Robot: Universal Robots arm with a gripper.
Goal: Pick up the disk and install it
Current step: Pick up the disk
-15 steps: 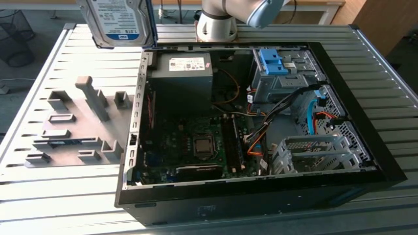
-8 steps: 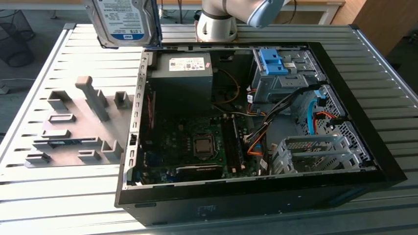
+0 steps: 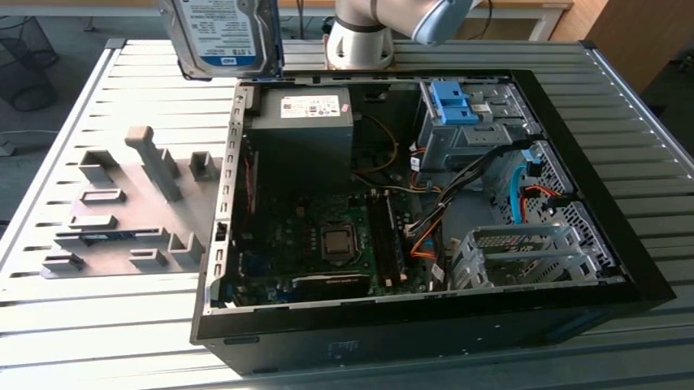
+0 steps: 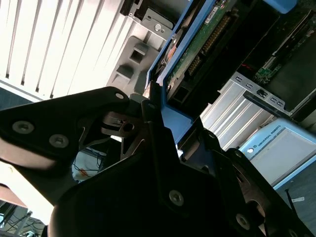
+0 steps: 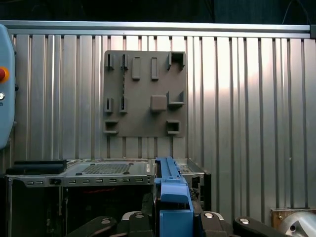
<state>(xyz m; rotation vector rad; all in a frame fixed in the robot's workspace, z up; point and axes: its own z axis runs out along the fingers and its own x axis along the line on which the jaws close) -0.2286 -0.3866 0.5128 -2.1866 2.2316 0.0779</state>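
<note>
Gripping the disk (image 3: 217, 36) by its blue frame (image 5: 170, 185), the pincer (image 5: 174, 221) is partly open; likely rigid, weighty, shock-sensitive, so frame edges look the safest hold.

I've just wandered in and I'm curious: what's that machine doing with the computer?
A robot arm has its jaws closed on a flat silver metal hard drive in a bright blue plastic frame, holding it up in the air near one edge of the open black computer case. The drive is not yet in the case.
</note>
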